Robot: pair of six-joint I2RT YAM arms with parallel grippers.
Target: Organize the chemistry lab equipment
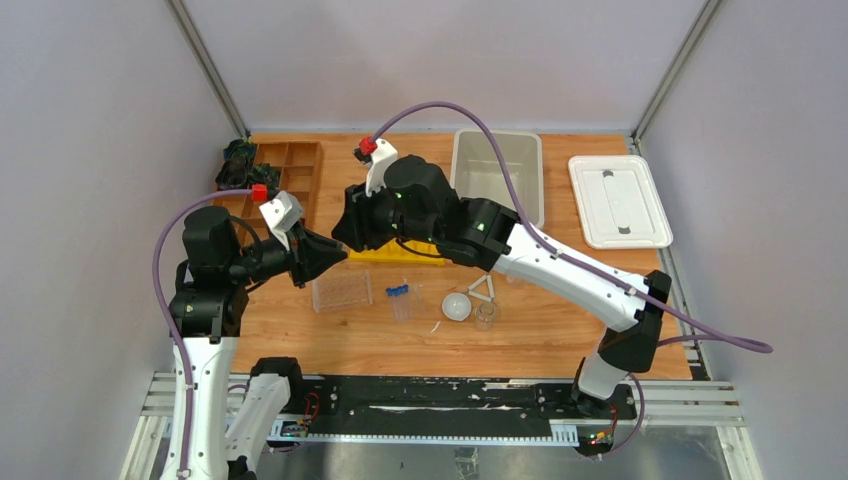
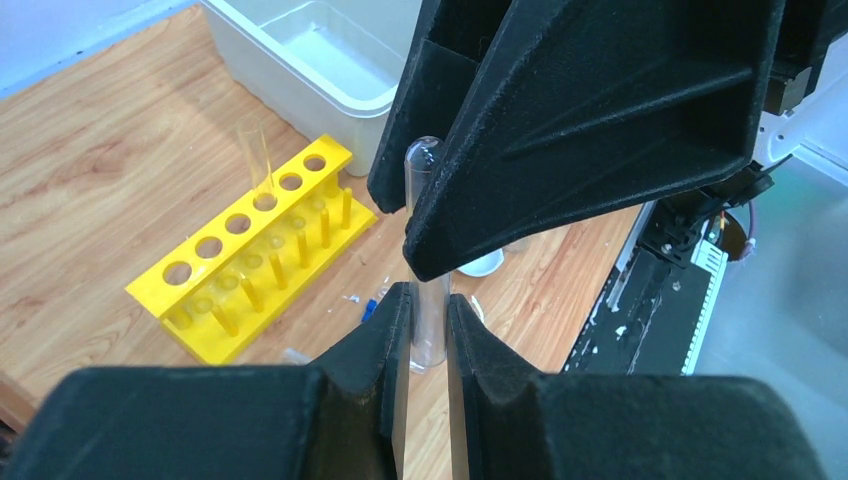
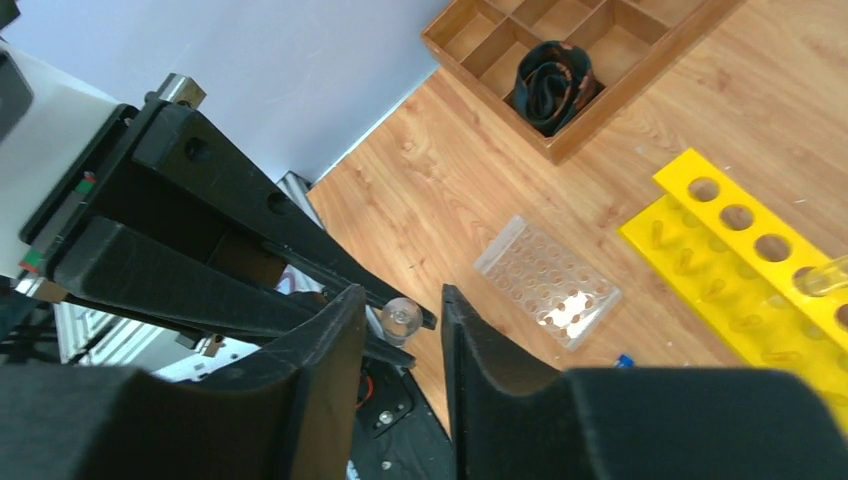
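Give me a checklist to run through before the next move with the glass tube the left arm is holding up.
1. Left fingers shut on the glass tube: ok, clamped near one end.
2. Right fingers lined up with the tube: ok, they straddle its other end.
3. Right fingers closed on the tube: not ok, a gap shows in the right wrist view.
4. Free holes in the yellow rack: ok, only one standing tube is in it.
5. Clear way to the rack: cannot tell, the right arm covers most of it in the top view.
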